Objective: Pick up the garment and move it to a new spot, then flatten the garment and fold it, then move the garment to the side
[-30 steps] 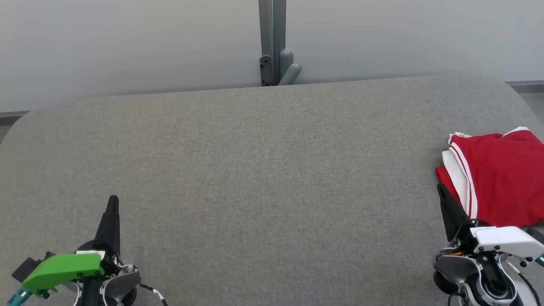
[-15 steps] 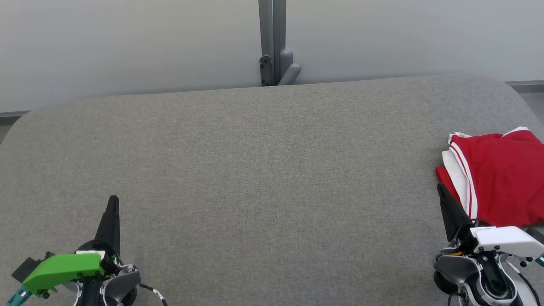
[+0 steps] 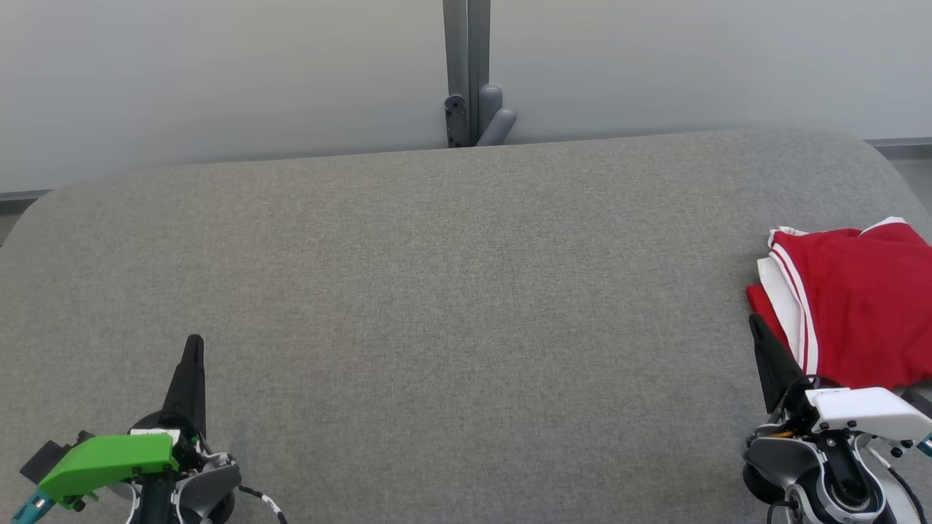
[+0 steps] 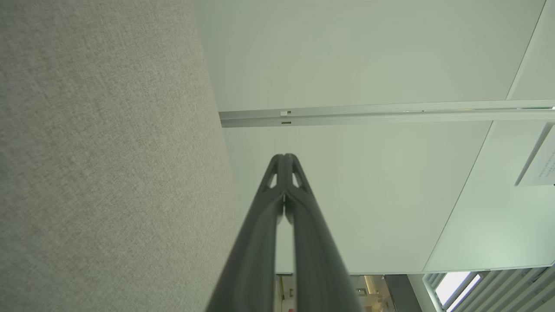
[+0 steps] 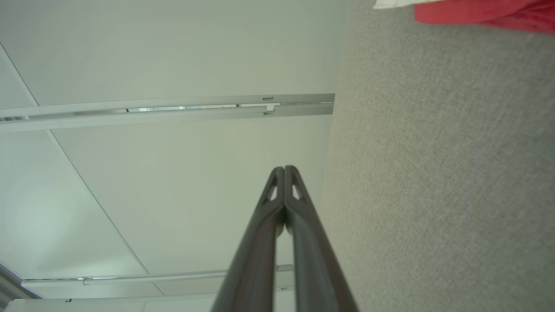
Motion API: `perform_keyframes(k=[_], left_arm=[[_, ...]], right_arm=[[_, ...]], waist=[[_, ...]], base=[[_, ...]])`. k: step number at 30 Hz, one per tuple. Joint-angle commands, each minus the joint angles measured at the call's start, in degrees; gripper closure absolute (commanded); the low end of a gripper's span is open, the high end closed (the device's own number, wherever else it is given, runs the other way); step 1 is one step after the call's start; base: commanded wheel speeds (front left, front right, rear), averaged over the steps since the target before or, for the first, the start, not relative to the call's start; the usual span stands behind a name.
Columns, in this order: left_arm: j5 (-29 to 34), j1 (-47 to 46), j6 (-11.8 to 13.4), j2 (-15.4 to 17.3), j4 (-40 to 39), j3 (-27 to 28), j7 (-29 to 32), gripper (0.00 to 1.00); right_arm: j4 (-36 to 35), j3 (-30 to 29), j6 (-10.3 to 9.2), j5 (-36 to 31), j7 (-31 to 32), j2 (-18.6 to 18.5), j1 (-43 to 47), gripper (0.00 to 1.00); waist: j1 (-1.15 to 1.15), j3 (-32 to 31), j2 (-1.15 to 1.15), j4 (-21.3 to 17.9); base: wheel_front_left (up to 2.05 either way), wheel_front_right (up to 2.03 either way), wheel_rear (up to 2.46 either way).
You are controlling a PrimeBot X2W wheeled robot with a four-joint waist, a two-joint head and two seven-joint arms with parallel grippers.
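Garment (image 3: 852,306) cut off at right edge, head view.

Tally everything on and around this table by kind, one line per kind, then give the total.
Garments: 1, the red and white garment, lying at the table's right end.
Grippers: 2, the left gripper and the right gripper, both shut and holding nothing.
Tables: 1, the grey fabric-covered table.
Posts: 1, the grey post behind the table.
Total: 5
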Motion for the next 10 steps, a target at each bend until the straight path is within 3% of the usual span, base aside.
perform_keyframes(k=[1, 10], left_arm=[[-0.14, -0.65, -0.37, 0.36, -0.19, 0.13, -0.02, 1.0], [-0.14, -0.65, -0.37, 0.36, -0.19, 0.13, -0.02, 1.0]], right_arm=[[-0.23, -0.1, 0.0, 0.33, 0.13, -0.28, -0.58, 1.0], [-0.23, -0.1, 0.0, 0.33, 0.13, -0.28, -0.58, 1.0]], waist=[[0.0, 0.0, 0.0, 0.0], [0.0, 0.0, 0.0, 0.0]], base=[[0.0, 0.0, 0.0], [0.0, 0.0, 0.0]])
